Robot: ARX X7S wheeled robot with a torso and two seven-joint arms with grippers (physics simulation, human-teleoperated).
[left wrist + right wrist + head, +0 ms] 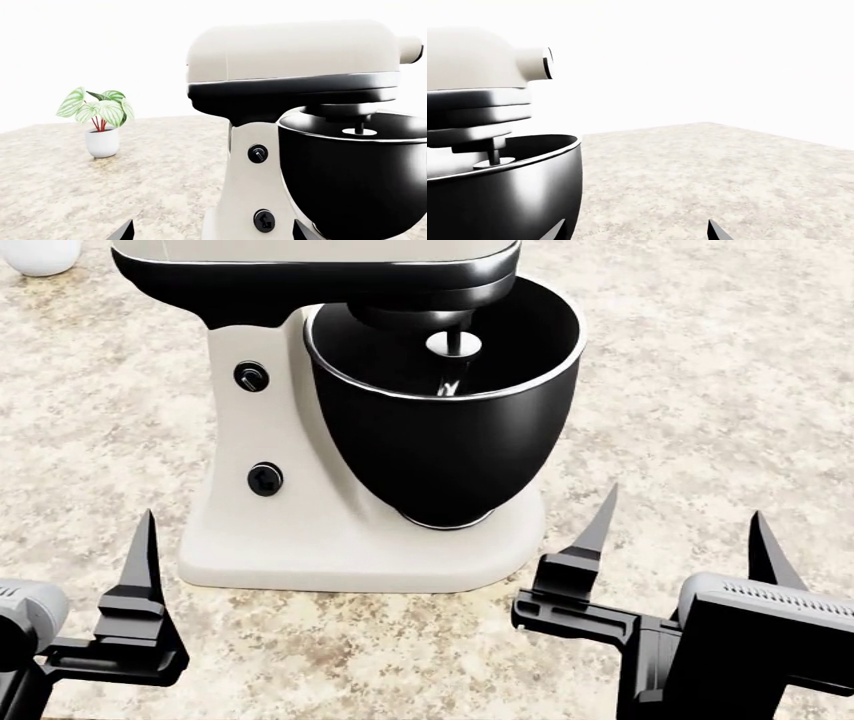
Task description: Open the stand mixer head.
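Note:
The stand mixer head (pixel 307 262) has a cream upper shell and a glossy black underside. It lies level, lowered over the glossy black bowl (pixel 447 430), and it also shows in the left wrist view (pixel 300 55) and the right wrist view (pixel 474 55). The cream column (pixel 254 420) carries two black knobs. My left gripper (pixel 213 234) is open and empty, low in front of the column; one of its fingers (pixel 139 570) shows in the head view. My right gripper (pixel 681 540) is open and empty, in front of the bowl to its right, touching nothing.
The mixer stands on a speckled beige stone counter (pixel 694 370). A small plant in a white pot (pixel 100 125) stands behind and left of the mixer; its pot (pixel 40 252) shows at the head view's top left. Bare counter stretches right of the bowl (pixel 707 165).

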